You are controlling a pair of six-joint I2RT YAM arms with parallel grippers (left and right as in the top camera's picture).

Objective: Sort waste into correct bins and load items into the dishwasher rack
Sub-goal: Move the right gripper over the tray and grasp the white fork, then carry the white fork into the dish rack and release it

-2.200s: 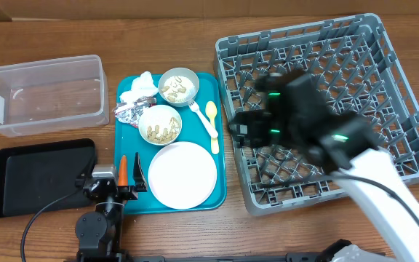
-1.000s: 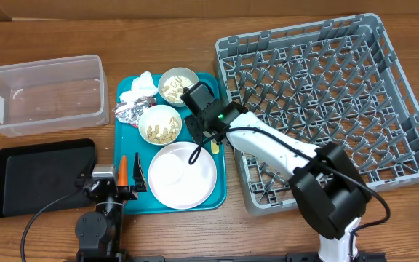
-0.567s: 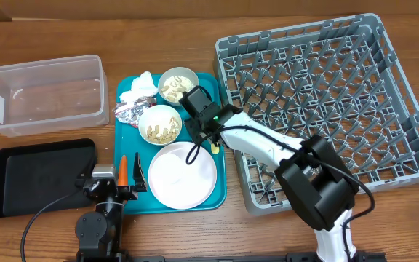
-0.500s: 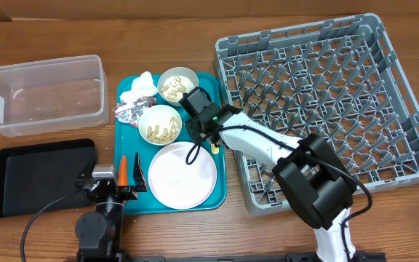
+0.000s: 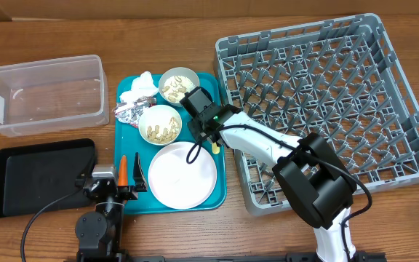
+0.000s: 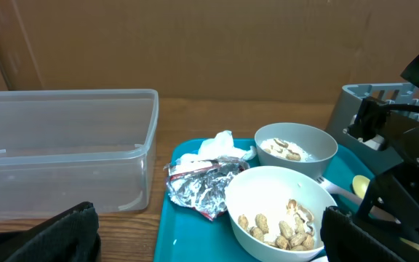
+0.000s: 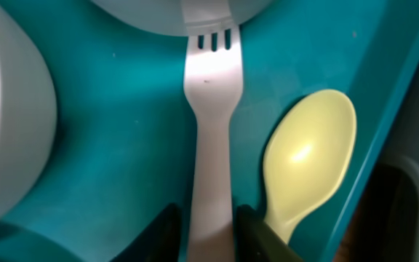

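My right gripper (image 7: 211, 236) reaches over the teal tray (image 5: 140, 145), and its two dark fingers press both sides of the white fork (image 7: 211, 145) handle. The fork lies flat on the tray, tines toward a bowl. The yellow spoon (image 7: 308, 156) lies just right of it. Two bowls (image 5: 178, 86) (image 5: 160, 124) hold peanuts, and the plate (image 5: 182, 175) sits near the front. The napkin (image 5: 140, 85), foil wrapper (image 5: 131, 110) and carrot (image 5: 123, 169) lie along the tray's left side. My left gripper (image 5: 113, 182) rests wide open at the tray's front left corner.
The grey dishwasher rack (image 5: 326, 109) fills the right side, close against the teal tray. A clear tub (image 5: 44, 94) stands at the back left, with a black tray (image 5: 38, 175) in front of it. The right arm (image 5: 268, 145) stretches from the front edge across the rack's corner.
The right arm swung from over the rack to the teal tray. Its jaws have since narrowed onto the fork handle. The left arm has not moved.
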